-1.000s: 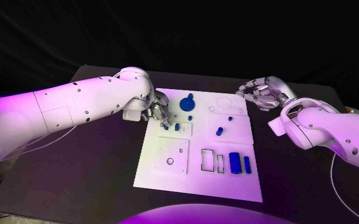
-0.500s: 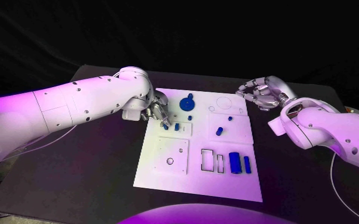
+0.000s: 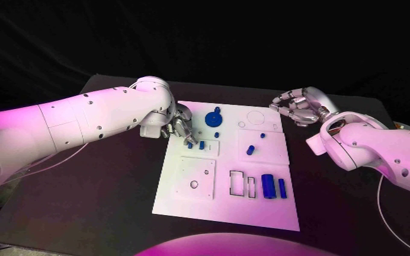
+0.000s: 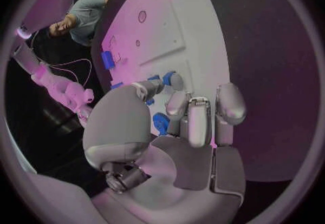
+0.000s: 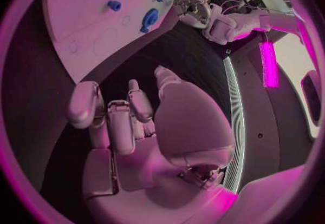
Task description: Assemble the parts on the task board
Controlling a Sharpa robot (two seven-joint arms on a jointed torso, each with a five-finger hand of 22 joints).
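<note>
task board (image 3: pixel 256 200) lies in the middle of the black table (image 3: pixel 102 208). no part on it has moved over the last second, and neither hand has shifted, so the step at the board's far left corner is stalled or proceeding very slowly; i judge the assembly to be in its early or middle stage.

left hand (image 3: pixel 178 124) sits over the board's far left corner, fingers curled down at a small blue peg (image 3: pixel 189 144). the left wrist view shows fingertips close about small blue pieces, but whether the peg is actually pinched — i cannot tell.

right hand (image 3: pixel 296 108) hovers off the board's far right corner, over bare table, fingers curled inward with nothing in them.

recesses and their contents, all placed from the board:
- blue gear (image 3: pixel 214 118), seated near the far edge, left of centre.
- two blue bars (image 3: pixel 274 186) near the right edge, toward the near side, beside two rectangular slots (image 3: pixel 242 184) that stand unfilled.
- blue cylinder (image 3: pixel 250 149) standing upright at the centre right.
- square plate (image 3: pixel 197 178) on the left half, its round hole unfilled.

unfilled slots suggest work remains.
</note>
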